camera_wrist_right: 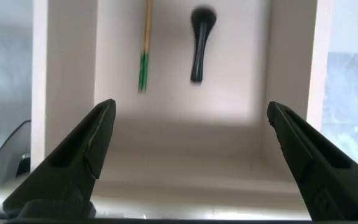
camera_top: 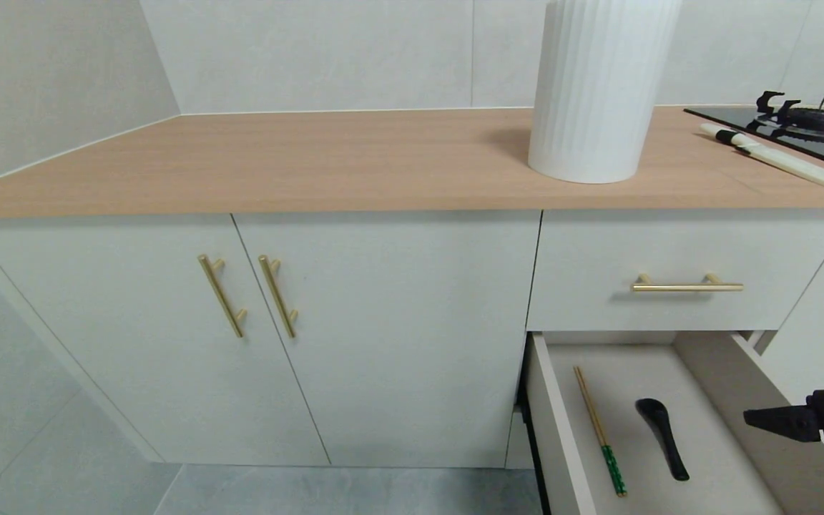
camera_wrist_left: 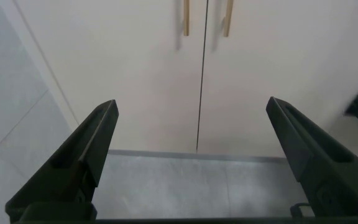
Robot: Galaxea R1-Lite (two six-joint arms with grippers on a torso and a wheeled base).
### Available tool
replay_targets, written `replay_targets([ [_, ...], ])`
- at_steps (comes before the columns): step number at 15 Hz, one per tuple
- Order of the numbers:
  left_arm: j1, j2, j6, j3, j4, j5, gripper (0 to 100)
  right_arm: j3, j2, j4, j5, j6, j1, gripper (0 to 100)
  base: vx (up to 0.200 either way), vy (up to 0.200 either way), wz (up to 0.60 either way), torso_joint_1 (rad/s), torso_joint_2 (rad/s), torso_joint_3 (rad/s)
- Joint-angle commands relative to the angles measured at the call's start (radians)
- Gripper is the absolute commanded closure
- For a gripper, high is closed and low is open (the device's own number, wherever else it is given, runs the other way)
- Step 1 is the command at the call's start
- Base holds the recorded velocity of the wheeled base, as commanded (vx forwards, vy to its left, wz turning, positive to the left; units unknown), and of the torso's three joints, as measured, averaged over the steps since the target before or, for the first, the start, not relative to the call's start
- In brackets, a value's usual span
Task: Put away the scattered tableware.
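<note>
My right pincer (camera_wrist_right: 190,107) hangs wide open with nothing in it, at the near end of the pulled-out lower drawer (camera_top: 551,422) and aimed into it. Ahead of its fingers, on the drawer floor, lie the chopsticks (camera_top: 600,431) and the black spoon (camera_top: 662,438). They are side by side but apart, and both have their long axes running front to back along the drawer. I count those two as stowed.

What I judge is left to put away is the white knife (camera_top: 769,152) on the desk (camera_top: 312,157). From the right pincer it lies above and farther in, past the shut upper drawer. It sits just beside the stove (camera_top: 812,125), and I cannot tell whether its far end rests on the black glass. Its long axis is diagonal: the black-banded end points away from the pincer toward the wall, and the pale end points toward the desk's front edge. For a grasp I would have to lift the pincer clear of the drawer fronts, carry it in over the desk edge, and turn its opening across that diagonal.

My left pincer (camera_wrist_left: 191,102) is just as wide open and empty. It is down low facing the cabinet doors (camera_wrist_left: 135,74), well apart from the knife, and the white ribbed vessel (camera_top: 594,86) stands on the desk between them. The right arm is plainly the nearer one for this.
</note>
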Motion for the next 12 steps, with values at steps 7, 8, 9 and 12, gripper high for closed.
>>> replay_targets([
  [7,0.001,0.001,0.001,0.000,-0.001,0.000,0,0.000,0.056,0.107,0.002,-0.004,0.056,0,-0.143,0.000,0.00,-0.003,0.00,0.004],
  [8,-0.001,0.001,0.001,0.000,-0.001,0.000,0,0.000,0.065,0.117,0.002,-0.004,0.068,0,0.000,0.000,0.00,0.000,0.00,0.000],
  [9,0.001,0.001,-0.001,0.000,-0.001,0.000,0,0.001,0.088,0.148,0.002,-0.004,0.102,0,0.000,0.000,0.00,0.000,0.00,0.000],
  [12,0.001,0.001,0.001,0.000,-0.001,0.000,0,0.003,0.157,0.219,0.026,0.001,0.166,0,0.000,0.000,0.00,0.000,0.00,0.000],
])
